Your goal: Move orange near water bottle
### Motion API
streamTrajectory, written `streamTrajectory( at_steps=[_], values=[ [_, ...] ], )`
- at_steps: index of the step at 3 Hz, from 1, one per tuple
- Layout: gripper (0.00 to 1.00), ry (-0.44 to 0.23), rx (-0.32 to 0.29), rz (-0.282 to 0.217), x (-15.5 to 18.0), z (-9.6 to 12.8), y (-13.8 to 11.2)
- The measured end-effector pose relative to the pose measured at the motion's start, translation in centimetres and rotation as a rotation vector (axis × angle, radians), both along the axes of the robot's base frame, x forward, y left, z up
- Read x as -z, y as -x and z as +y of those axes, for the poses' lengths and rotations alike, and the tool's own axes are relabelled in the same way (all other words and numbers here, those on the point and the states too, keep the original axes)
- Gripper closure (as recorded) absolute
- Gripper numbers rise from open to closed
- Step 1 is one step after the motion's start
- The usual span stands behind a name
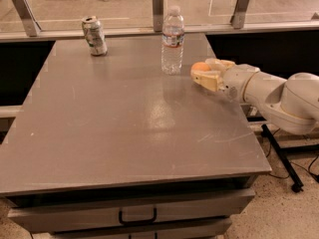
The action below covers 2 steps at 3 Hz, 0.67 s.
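Note:
The orange (201, 66) sits between the cream fingers of my gripper (204, 72), low over the right side of the grey table (124, 118). The gripper is shut on it and only the orange's top shows. The water bottle (172, 40), clear with a white cap and a blue-and-white label, stands upright just left of the gripper, a short gap away. My white arm (279, 93) reaches in from the right.
A silver drink can (94, 36) stands at the table's far left. A glass railing with metal posts (157, 4) runs behind the table. A drawer with a dark handle (137, 216) sits under the front edge. Black cables lie on the floor at right.

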State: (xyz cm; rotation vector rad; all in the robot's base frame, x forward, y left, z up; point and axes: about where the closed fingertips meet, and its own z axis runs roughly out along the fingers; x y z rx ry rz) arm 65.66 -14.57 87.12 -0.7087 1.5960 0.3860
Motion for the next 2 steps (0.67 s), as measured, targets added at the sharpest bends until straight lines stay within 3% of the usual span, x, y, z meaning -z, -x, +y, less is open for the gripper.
streamTrajectory(
  at_steps=[2],
  values=[
    [0.59, 0.024, -0.012, 0.018, 0.68, 1.88, -2.06]
  ],
)
